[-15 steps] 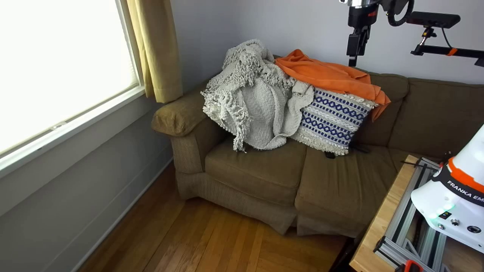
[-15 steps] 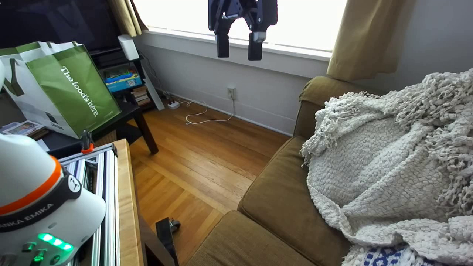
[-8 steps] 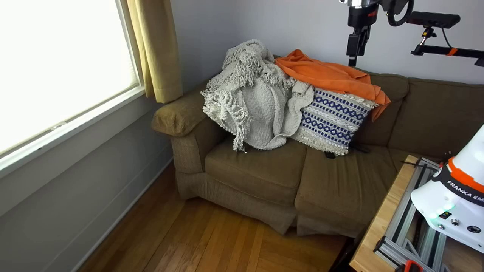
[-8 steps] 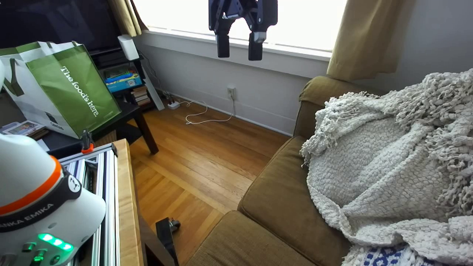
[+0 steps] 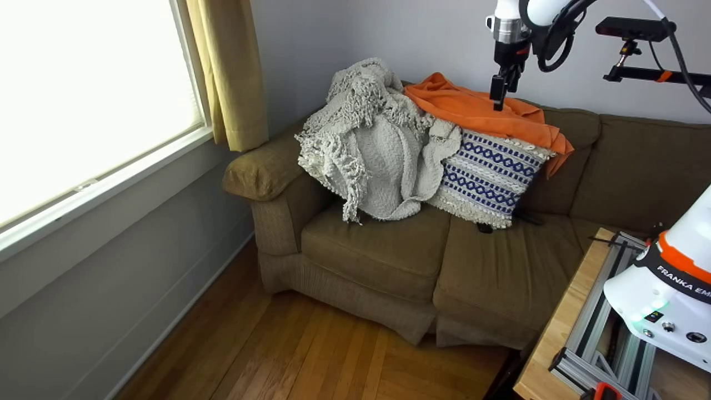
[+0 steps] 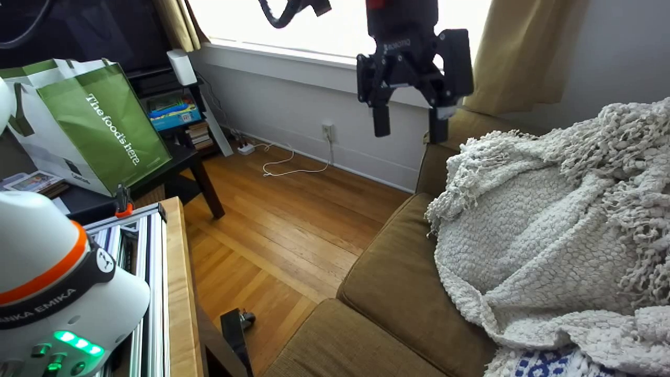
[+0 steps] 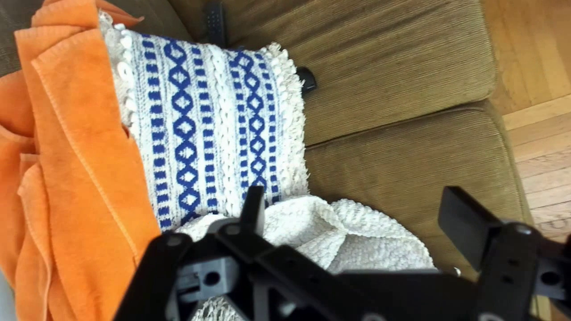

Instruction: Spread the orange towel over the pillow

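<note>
The orange towel (image 5: pixel 471 109) (rumpled) tops the patterned pillow (image 5: pixel 490 169).

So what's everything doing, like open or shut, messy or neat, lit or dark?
Gripper: open, empty
Pillow: partly covered
Orange towel: rumpled, along the pillow's top
Gray blanket: rumpled
Robot base lights: lit green
TV screen: dark
Curtain: pulled aside
</note>
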### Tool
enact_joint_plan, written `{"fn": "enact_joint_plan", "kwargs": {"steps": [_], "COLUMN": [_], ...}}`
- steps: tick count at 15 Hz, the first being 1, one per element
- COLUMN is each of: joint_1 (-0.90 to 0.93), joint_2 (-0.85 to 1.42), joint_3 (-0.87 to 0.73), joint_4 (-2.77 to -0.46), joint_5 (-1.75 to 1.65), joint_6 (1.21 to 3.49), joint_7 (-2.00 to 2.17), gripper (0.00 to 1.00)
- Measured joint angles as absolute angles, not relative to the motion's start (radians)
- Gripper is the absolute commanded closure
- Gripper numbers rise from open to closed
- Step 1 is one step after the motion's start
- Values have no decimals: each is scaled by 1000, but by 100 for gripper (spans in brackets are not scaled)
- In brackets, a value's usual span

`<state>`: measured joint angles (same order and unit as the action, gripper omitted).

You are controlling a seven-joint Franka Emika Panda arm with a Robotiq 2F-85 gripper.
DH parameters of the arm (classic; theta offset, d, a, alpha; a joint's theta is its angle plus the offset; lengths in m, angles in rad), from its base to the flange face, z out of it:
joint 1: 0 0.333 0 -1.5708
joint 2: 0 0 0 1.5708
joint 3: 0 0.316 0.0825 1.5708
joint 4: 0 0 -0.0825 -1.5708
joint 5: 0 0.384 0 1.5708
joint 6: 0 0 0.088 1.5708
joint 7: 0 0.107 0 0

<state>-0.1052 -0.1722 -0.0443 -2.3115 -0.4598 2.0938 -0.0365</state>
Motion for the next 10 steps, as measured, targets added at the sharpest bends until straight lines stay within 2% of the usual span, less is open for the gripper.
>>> {"fn": "enact_joint_plan", "kwargs": {"steps": [5, 10], "joint_1": [-150, -157], "joint_2": [8, 180], "joint_3": [-94, -159], "joint_4": [-2287, -2191], "joint_5": [-693, -877], "joint_6": [2280, 2303], "joint_7": [65, 184], "gripper": [0, 0]}}
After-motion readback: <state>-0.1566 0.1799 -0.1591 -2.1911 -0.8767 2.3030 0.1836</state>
